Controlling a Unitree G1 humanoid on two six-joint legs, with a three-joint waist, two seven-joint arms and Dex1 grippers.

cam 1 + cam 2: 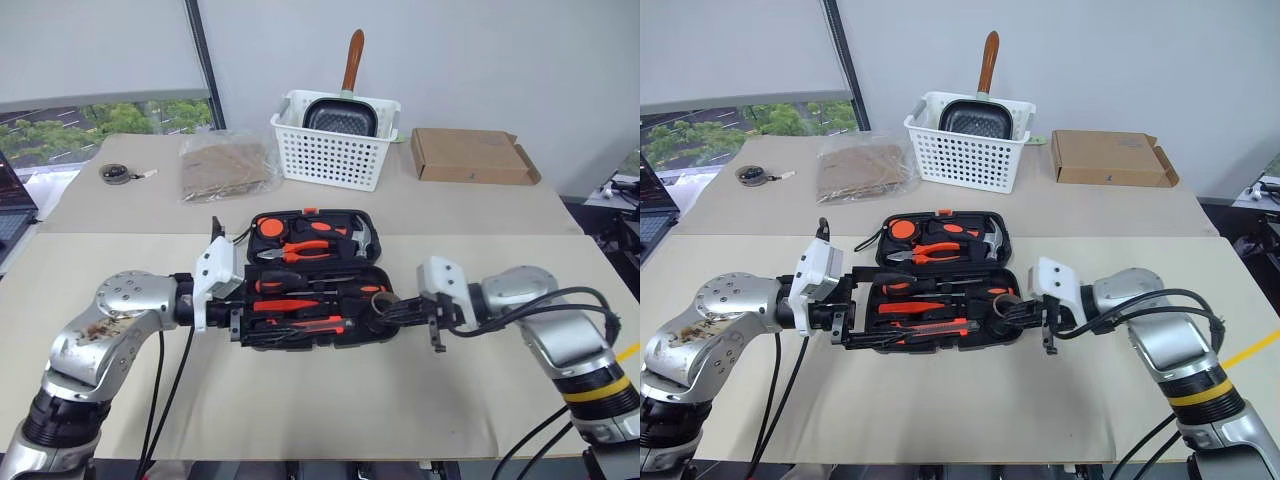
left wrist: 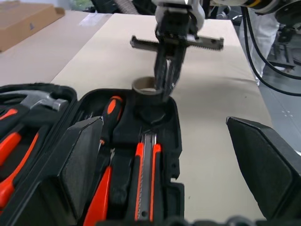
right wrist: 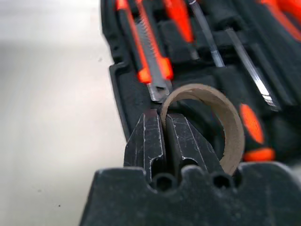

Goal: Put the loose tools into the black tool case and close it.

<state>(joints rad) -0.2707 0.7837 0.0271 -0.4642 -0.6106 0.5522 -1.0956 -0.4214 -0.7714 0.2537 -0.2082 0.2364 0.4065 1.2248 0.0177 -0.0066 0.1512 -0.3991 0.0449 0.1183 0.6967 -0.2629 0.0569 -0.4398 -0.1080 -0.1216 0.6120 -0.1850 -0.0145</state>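
Nearest in the head view, the open black tool case (image 1: 312, 292) lies mid-table with the left gripper (image 1: 236, 325) spread wide at its left edge—while the right wrist view shows the right gripper (image 3: 164, 141) pinching the tape ring's (image 3: 221, 108) wall above the case's right end.

The right gripper (image 3: 164, 136) pinches the wall of the brownish tape ring (image 3: 225, 122) between its closed black fingers (image 3: 148, 141), holding it over the open black tool case (image 3: 122, 84), just beside the red-and-black utility knife (image 3: 150, 52).
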